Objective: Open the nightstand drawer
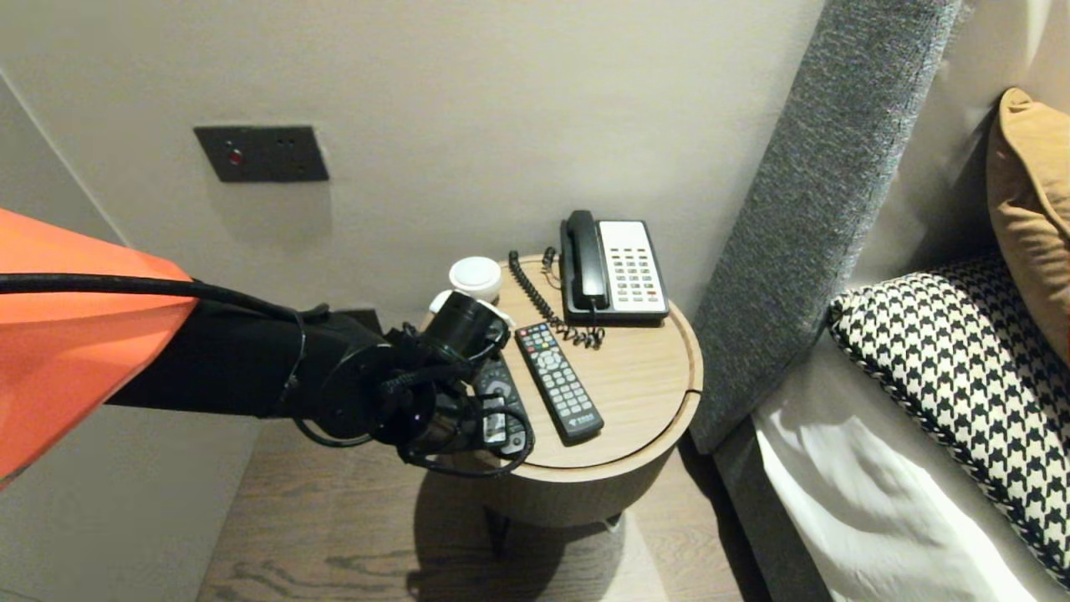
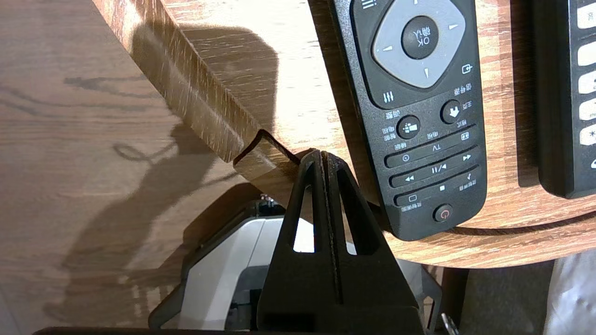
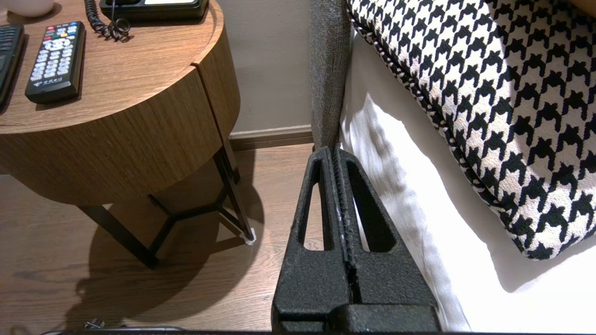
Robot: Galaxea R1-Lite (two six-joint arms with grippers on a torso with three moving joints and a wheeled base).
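Observation:
My left gripper (image 2: 323,156) is shut and holds nothing. Its tips hang at the rim of the round wooden bedside table (image 2: 288,93), close beside the power-button end of a black remote (image 2: 419,116). In the head view the left wrist (image 1: 418,393) covers the table's left side and partly hides that remote (image 1: 499,389). A second remote (image 1: 557,380) lies to its right. My right gripper (image 3: 336,151) is shut and empty, parked low over the floor between the table (image 3: 116,139) and the bed.
A corded phone (image 1: 614,267) and a white cup (image 1: 475,276) stand at the back of the table (image 1: 644,376). A grey headboard (image 1: 819,209), white bedding (image 1: 878,502) and a houndstooth pillow (image 1: 961,376) lie to the right. A wall panel (image 1: 261,153) is behind.

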